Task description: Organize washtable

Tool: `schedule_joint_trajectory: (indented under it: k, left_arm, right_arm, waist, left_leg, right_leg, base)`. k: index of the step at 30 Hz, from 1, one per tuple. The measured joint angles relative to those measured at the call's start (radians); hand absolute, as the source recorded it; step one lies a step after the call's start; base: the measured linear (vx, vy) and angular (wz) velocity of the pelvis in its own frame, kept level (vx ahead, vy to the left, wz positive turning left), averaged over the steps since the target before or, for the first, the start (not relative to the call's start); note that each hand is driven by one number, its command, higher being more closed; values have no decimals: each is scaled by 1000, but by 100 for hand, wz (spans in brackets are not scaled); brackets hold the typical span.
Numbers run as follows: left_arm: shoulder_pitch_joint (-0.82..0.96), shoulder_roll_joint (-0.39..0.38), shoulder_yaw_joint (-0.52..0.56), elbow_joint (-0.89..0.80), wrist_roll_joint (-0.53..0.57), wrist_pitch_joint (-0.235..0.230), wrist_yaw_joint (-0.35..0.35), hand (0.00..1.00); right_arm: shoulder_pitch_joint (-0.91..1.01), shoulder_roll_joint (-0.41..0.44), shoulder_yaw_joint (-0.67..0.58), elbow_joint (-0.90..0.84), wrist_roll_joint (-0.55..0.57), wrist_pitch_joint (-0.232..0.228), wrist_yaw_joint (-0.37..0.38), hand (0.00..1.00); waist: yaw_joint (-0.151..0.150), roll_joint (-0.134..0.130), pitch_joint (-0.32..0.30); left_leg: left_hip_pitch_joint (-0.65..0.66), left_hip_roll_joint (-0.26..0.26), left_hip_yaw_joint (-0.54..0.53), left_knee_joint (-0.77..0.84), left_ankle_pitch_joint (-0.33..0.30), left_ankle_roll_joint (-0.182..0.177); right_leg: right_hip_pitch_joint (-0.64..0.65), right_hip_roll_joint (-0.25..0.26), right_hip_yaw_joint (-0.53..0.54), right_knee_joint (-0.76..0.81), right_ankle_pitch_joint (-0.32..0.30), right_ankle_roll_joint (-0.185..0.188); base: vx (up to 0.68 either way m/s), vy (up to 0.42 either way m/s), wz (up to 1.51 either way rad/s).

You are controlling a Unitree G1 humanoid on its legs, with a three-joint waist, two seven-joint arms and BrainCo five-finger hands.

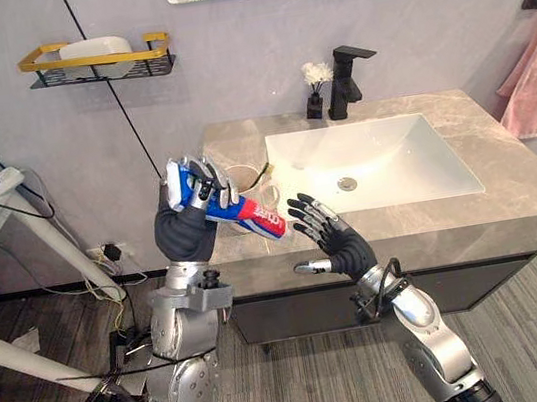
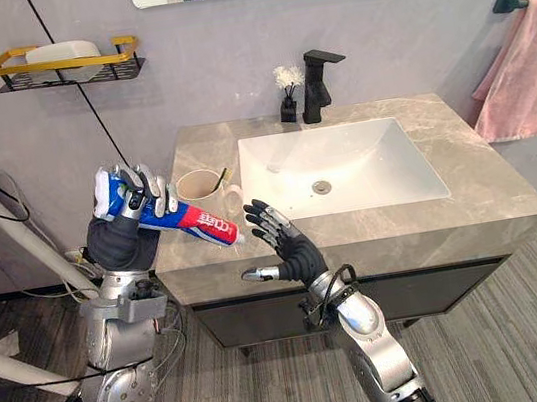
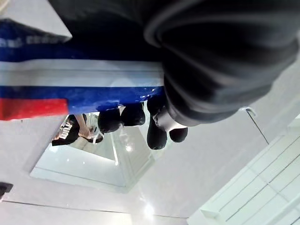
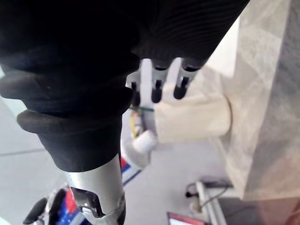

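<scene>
I see my left hand curled round the toothpaste tube, left of the cup, cap end slanting down before it. My right hand, fingers spread, hovers front-right of the cup, near that cap.

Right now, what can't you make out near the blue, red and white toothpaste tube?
Beige cup: right eye view, its rim hides the contents; the toothpaste tube in the left hand covers its base.
White object on the black wire shelf: yellow rail hides its lower part, both eye views.
Pink towel: cut off by the right edge, eye views.
</scene>
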Motion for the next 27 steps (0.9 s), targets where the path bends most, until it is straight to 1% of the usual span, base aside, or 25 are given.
schedule_joint_trajectory:
  k: [4, 6, 8, 12, 13, 16, 18, 22, 25, 27]
  left_arm:
    - [-40, 29, 48, 9, 29, 0, 9, 100]
    - [-109, 48, 100, 41, 51, -15, 20, 100]
    - [-151, 64, 136, 59, 56, -20, 37, 100]
    - [-268, 120, 196, 128, 103, -50, 85, 100]
    - [-311, 140, 211, 154, 131, -62, 106, 100]
    - [-370, 160, 224, 179, 150, -81, 136, 100]
    - [-406, 179, 224, 201, 168, -86, 155, 100]
    - [-436, 189, 242, 228, 189, -96, 183, 100]
    - [-471, 189, 252, 269, 196, -97, 202, 100]
    - [-484, 189, 252, 279, 198, -97, 206, 100]
  right_arm:
    - [-2, -2, -5, 0, -5, 1, 1, 0]
    - [-3, -1, -4, 0, -5, 1, 6, 0]
    - [-3, -2, -5, 0, -5, 1, 18, 0]
    - [-2, -5, -3, 0, -5, 1, 24, 0]
    - [1, -7, -2, 0, -5, 1, 26, 0]
    - [20, -9, -1, 0, -4, 1, 33, 0]
    - [41, -10, 1, 0, -4, 1, 45, 0]
    - [62, -11, 3, 1, -3, 1, 48, 0]
    - [87, -19, 5, 1, -3, 1, 50, 0]
    - [94, -25, 4, 1, -3, 1, 56, 0]
  waist:
    - [-1, 1, 0]
    - [-1, 3, 0]
    - [-1, 4, 0]
    - [-2, 5, 0]
    - [-4, 5, 0]
    - [-5, 5, 1]
    - [-6, 5, 1]
    - [-28, 6, 1]
    - [-30, 7, 2]
    - [-38, 7, 2]
  left_leg:
    - [0, 0, -1, 0, 0, 0]
    - [0, 0, -3, 1, 0, 0]
    - [0, 0, -3, 1, 0, 0]
    - [0, 0, -3, 0, 0, 0]
    - [0, 0, -3, 0, 0, 0]
    - [-1, 0, -2, -1, 0, 0]
    - [-2, 0, -1, -2, 0, 0]
    - [-4, 0, 1, -3, 0, 0]
    - [-10, 0, 12, -2, 0, -1]
    - [-11, 0, 15, -2, 0, -1]
  right_leg:
    - [1, 0, -1, 0, 0, 0]
    - [2, 0, -3, 0, 0, 0]
    - [2, 0, -3, 0, 0, 0]
    - [1, 0, -3, 0, 0, 0]
    - [1, 0, -2, 0, 0, 0]
    - [-2, 0, -2, 0, 0, 0]
    - [-3, 0, -2, 0, 0, 0]
    - [-6, 0, 0, 0, 0, 0]
    - [-21, 1, 11, 0, 3, -4]
    - [-24, 2, 13, -1, 5, -6]
  base:
    - [0, 0, 0]
    - [0, 0, 0]
    - [0, 0, 0]
    - [0, 0, 0]
    - [0, 0, 0]
    - [0, 0, 0]
    - [0, 0, 0]
    - [0, 0, -1]
    - [-5, 0, -10]
    - [-13, -2, -5]
